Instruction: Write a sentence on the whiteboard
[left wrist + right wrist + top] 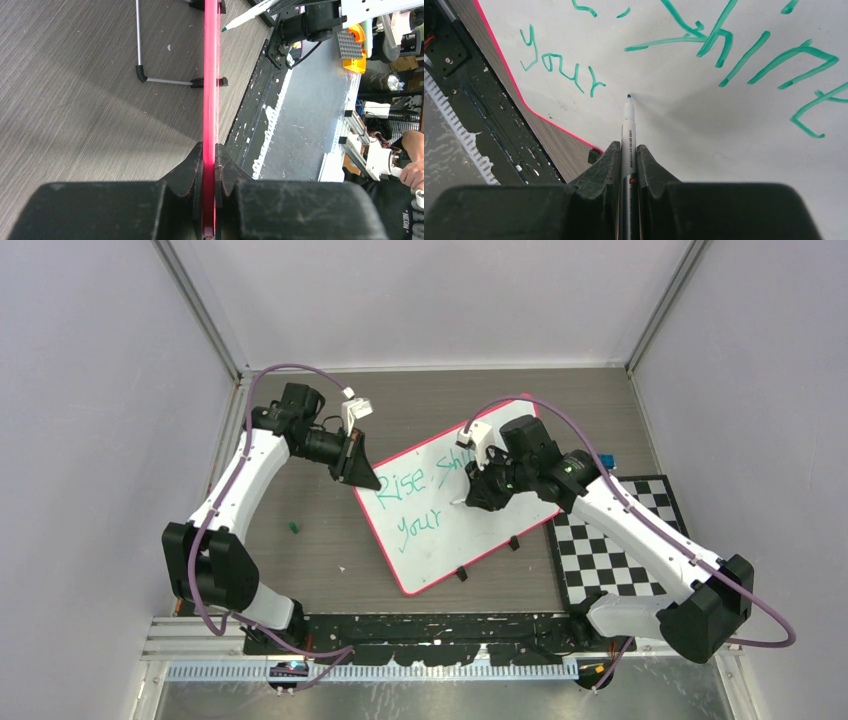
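Worktop [300,560] carries whiteboard [450,540], set askew; teal sentence [402,486] on it reads "Rise shine / your". L fingers [192,165] clenched on board's left pink rim. R fingers [606,162] grasp marker [628,125], tip just right of "your", contact w/ board unclear.

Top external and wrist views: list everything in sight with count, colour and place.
whiteboard: one, white with pink-red rim, mid-table.
writing: two lines, teal, "Rise, shine" above "your", on the whiteboard.
marker: one, white with teal tip, tip at the whiteboard after "your".
clips: two seen, black, whiteboard's near edge.
checkered mat: one, black and white, right of the whiteboard.
small bit: one, green, left of the whiteboard.
table: one, grey wood grain.
left end effector: one, black, shut on the whiteboard's rim.
right end effector: one, black, shut on the marker.
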`<move>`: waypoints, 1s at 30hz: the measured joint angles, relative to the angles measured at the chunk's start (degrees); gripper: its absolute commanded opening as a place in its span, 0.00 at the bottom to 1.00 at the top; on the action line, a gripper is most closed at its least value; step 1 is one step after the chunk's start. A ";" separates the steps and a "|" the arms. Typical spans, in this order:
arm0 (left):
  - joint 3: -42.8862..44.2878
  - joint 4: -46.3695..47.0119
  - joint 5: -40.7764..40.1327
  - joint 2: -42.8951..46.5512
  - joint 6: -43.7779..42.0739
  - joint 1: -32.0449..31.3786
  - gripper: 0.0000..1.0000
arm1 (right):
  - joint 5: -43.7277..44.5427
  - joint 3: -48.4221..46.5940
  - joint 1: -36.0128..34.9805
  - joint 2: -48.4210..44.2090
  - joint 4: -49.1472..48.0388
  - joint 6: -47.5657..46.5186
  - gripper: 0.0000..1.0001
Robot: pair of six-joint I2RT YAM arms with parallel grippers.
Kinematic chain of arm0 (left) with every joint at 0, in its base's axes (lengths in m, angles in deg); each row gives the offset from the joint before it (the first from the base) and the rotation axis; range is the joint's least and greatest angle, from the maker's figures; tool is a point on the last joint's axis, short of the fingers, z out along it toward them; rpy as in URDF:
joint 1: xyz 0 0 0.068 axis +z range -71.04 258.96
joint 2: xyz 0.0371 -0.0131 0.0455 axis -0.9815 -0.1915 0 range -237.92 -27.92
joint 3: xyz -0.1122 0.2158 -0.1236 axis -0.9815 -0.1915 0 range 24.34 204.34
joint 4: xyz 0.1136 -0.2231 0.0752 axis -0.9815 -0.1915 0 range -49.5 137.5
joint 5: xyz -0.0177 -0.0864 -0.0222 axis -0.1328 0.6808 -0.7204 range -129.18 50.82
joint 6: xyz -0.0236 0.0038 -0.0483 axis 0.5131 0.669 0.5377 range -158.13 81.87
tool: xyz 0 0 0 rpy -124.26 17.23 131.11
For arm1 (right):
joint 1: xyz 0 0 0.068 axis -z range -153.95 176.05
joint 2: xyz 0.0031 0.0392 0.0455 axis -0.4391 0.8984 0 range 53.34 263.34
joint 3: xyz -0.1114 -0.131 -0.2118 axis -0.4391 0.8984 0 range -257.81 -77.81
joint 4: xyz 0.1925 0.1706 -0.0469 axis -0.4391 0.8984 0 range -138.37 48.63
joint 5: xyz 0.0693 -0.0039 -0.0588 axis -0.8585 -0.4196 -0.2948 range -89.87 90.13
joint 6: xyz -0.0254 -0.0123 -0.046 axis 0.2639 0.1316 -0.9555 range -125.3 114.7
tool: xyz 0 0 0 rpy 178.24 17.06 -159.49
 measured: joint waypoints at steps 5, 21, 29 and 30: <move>0.00 0.00 -0.02 0.00 0.00 0.00 0.00 | 0.42 -0.31 0.00 1.38 -0.92 0.39 0.00; 0.00 0.02 0.00 -0.15 0.00 0.04 0.00 | 0.17 1.57 -0.22 1.57 -0.98 0.46 0.00; 0.00 0.02 0.00 -0.15 0.00 0.04 0.00 | -0.15 4.17 -0.37 1.55 0.57 -0.57 0.00; 0.00 0.02 0.00 -0.15 0.00 0.04 0.00 | 0.02 4.35 -0.37 1.55 1.05 -0.76 0.00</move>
